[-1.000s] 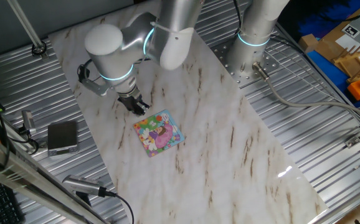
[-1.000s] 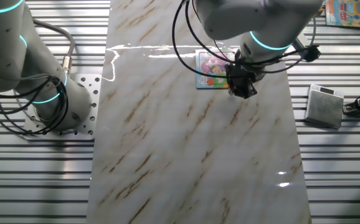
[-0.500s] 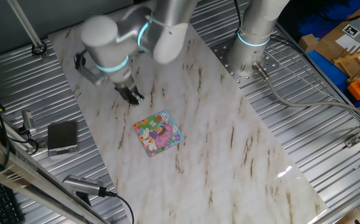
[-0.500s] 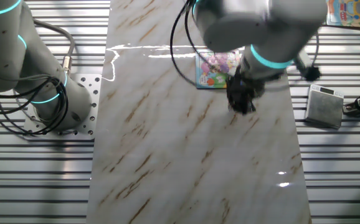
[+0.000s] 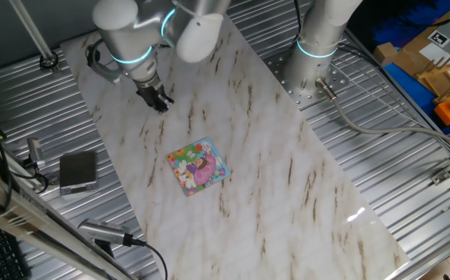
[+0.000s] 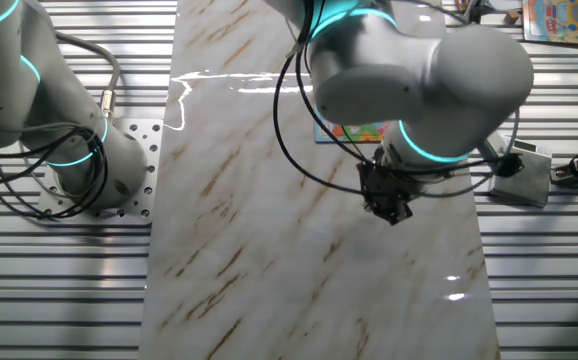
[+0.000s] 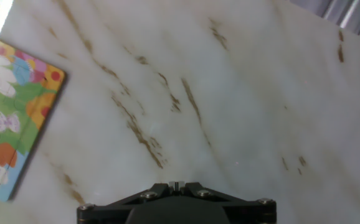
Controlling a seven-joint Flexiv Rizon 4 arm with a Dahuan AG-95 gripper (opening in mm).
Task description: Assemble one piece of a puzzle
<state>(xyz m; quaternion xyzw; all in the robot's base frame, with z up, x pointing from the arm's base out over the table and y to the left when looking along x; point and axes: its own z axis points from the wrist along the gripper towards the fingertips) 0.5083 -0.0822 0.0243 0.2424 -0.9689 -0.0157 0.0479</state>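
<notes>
The puzzle (image 5: 198,166) lies flat on the marble slab (image 5: 287,179), a small colourful square with a light blue border. My gripper (image 5: 159,103) hangs over bare marble up and to the left of it, well apart. In the other fixed view my arm covers most of the puzzle (image 6: 354,130), and the gripper (image 6: 389,208) is nearer the camera than it. The hand view has the puzzle's corner (image 7: 12,106) at the left edge and the fingertips (image 7: 177,185) pressed together with nothing between them. The piece is out of view as a separate thing.
A grey box (image 5: 78,169) sits on the ribbed metal beside the slab's left edge, also seen in the other fixed view (image 6: 524,172). The arm's base (image 5: 314,54) stands at the slab's far right. In the other fixed view this same base with cables stands to the left.
My gripper has drawn away from the puzzle's corner, going up and left across the slab in one fixed view. The puzzle has not moved.
</notes>
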